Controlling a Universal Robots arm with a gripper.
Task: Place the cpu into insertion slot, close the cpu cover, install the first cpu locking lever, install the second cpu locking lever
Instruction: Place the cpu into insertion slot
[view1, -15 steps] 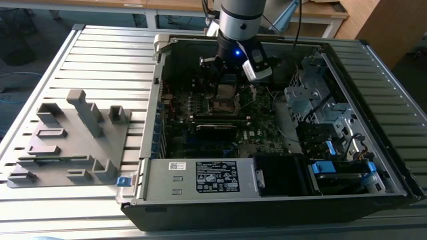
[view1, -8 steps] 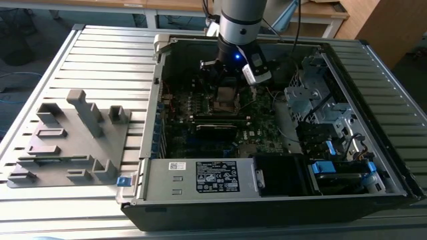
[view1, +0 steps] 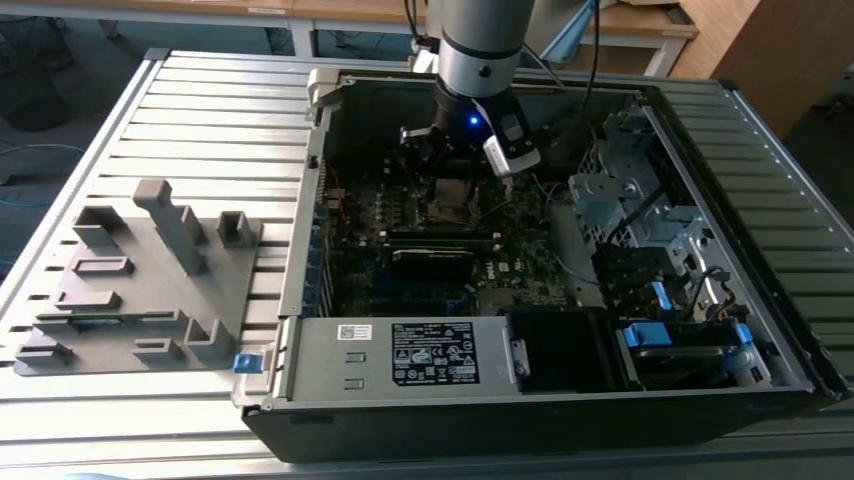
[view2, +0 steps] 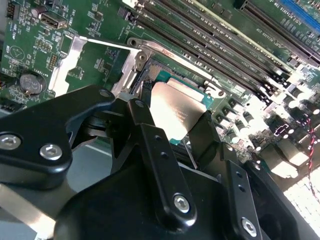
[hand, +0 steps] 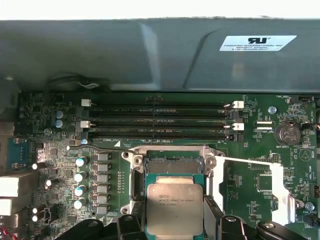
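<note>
Placing the cpu (hand: 175, 210) is the step in hand, I judge: the gripper (view2: 172, 119) has its jaws closed on two opposite edges of the chip and holds it just above the insertion slot (hand: 174, 165) (its dark centre is partly in sight in the first wrist view). Seating it calls for a level chip, square to the silvery rim, lowered gently.

Uncovered insertion slot (hand: 173, 165), memory slots (hand: 160, 121) beside
</note>
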